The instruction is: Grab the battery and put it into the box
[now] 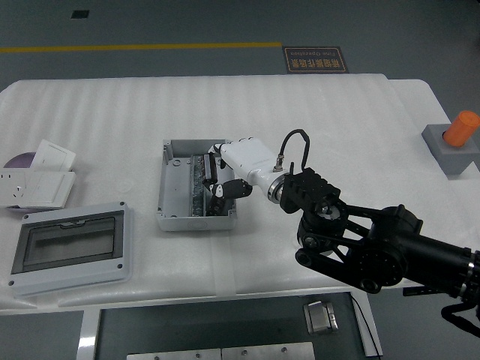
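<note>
The open grey box (172,219) stands left of the table's middle, with a metal rail (196,180) down its centre. My right hand (221,181), white-backed on a black arm, reaches in from the right and sits low over the box's right half. The dark battery lay there in the earlier frames, and it still shows just below the hand's thumb. I cannot tell whether the hand touches or holds it. My left arm is out of view.
A grey enclosure cover with a clear window (71,247) lies at the front left. White socket parts (41,180) lie at the left edge. A grey block with an orange cylinder (454,142) stands at the far right.
</note>
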Action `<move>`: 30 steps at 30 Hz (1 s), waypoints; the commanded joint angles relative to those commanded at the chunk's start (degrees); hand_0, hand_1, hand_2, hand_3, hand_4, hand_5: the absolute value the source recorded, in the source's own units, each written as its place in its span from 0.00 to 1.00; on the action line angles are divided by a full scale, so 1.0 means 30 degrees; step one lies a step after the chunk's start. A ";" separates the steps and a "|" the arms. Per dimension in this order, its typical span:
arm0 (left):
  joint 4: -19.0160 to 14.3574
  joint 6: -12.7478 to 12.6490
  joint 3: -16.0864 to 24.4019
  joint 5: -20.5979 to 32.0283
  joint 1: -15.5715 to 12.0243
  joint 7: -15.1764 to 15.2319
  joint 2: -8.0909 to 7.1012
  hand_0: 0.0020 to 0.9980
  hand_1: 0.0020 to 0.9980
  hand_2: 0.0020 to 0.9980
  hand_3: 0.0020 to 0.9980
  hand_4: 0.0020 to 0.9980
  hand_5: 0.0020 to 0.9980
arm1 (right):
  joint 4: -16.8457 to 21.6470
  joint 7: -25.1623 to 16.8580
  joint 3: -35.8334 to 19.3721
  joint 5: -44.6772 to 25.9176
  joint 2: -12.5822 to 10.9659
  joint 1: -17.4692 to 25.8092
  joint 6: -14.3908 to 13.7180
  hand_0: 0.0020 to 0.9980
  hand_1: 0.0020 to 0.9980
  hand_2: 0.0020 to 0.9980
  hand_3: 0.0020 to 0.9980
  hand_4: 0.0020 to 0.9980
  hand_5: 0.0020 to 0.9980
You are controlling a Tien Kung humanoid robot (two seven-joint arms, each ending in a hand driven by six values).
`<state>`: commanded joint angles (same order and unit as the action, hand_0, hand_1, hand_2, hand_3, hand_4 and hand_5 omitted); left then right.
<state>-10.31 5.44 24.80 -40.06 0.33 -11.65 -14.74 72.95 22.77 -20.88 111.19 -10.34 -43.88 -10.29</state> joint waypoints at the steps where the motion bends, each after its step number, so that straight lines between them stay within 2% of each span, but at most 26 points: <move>1: 0.0000 0.0001 0.0028 -0.0023 -0.0003 -0.0006 -0.0007 0.61 0.64 0.52 0.59 0.63 0.46 | -0.0015 0.0016 -0.0027 0.0074 0.0024 0.0022 -0.0016 0.93 0.84 0.86 0.92 0.67 0.35; 5: 0.0000 0.0000 0.0031 -0.0012 0.0024 0.0012 -0.0012 0.61 0.64 0.52 0.59 0.63 0.46 | -0.0094 0.0050 -0.0161 0.0106 -0.0025 0.0064 -0.0057 0.93 0.84 0.86 0.92 0.67 0.35; 6: 0.0000 0.0002 0.0033 -0.0010 0.0027 0.0012 -0.0007 0.61 0.64 0.52 0.59 0.63 0.46 | -0.0110 0.0055 -0.0160 0.0084 -0.0039 0.0081 -0.0059 1.00 0.97 0.98 1.00 0.71 0.33; 11: 0.0000 0.0012 -0.0137 0.0155 0.0030 0.0039 0.0019 0.61 0.64 0.52 0.59 0.63 0.46 | -0.0264 0.0066 0.0022 -0.0160 -0.0015 0.0205 -0.0023 1.00 0.97 0.98 1.00 0.71 0.33; 12: 0.0000 0.0012 -0.0160 0.0175 0.0035 0.0046 0.0020 0.61 0.64 0.52 0.59 0.63 0.46 | -0.0312 0.0075 0.0065 -0.0205 -0.0003 0.0241 -0.0020 1.00 0.99 0.99 1.00 0.76 0.37; 13: 0.0000 0.0010 -0.0203 0.0214 0.0041 0.0061 0.0014 0.61 0.64 0.52 0.59 0.63 0.46 | -0.0339 0.0076 0.0073 -0.0237 -0.0006 0.0280 -0.0028 1.00 0.99 0.99 1.00 0.76 0.37; 17: 0.0000 0.0008 -0.0261 0.0242 0.0031 0.0085 -0.0047 0.61 0.64 0.52 0.59 0.63 0.46 | -0.0124 -0.0048 -0.0532 -0.0426 -0.0300 0.0634 -0.0288 1.00 0.99 0.99 1.00 0.76 0.37; 18: 0.0000 0.0011 -0.0229 0.0190 0.0008 0.0075 -0.0069 0.61 0.64 0.52 0.59 0.63 0.46 | 0.0090 -0.0134 -0.0944 -0.0519 -0.0525 0.0855 -0.0459 1.00 1.00 1.00 1.00 0.80 0.41; 24: 0.0000 0.0009 -0.0222 0.0060 -0.0219 0.0059 -0.0159 0.61 0.64 0.52 0.59 0.63 0.46 | 0.1718 -0.0939 -0.3725 -0.1388 -0.2269 0.2544 -0.1411 1.00 1.00 0.99 1.00 0.80 0.40; 29: 0.0000 -0.0024 -0.0102 -0.0170 -0.0405 0.0076 -0.0200 0.61 0.64 0.52 0.59 0.63 0.46 | 0.3558 -0.2549 -0.6974 -0.3233 -0.4086 0.4679 -0.2353 1.00 1.00 0.99 1.00 0.80 0.40; 30: 0.0000 -0.0034 -0.0068 -0.0214 -0.0431 0.0082 -0.0203 0.61 0.64 0.51 0.58 0.63 0.46 | 0.3825 -0.2909 -0.7730 -0.3632 -0.4413 0.5179 -0.2525 1.00 0.97 0.97 1.00 0.81 0.44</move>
<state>-10.31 5.34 24.59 -40.70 -0.97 -11.40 -15.34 84.42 14.04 -44.07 100.29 -23.58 -28.34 -17.87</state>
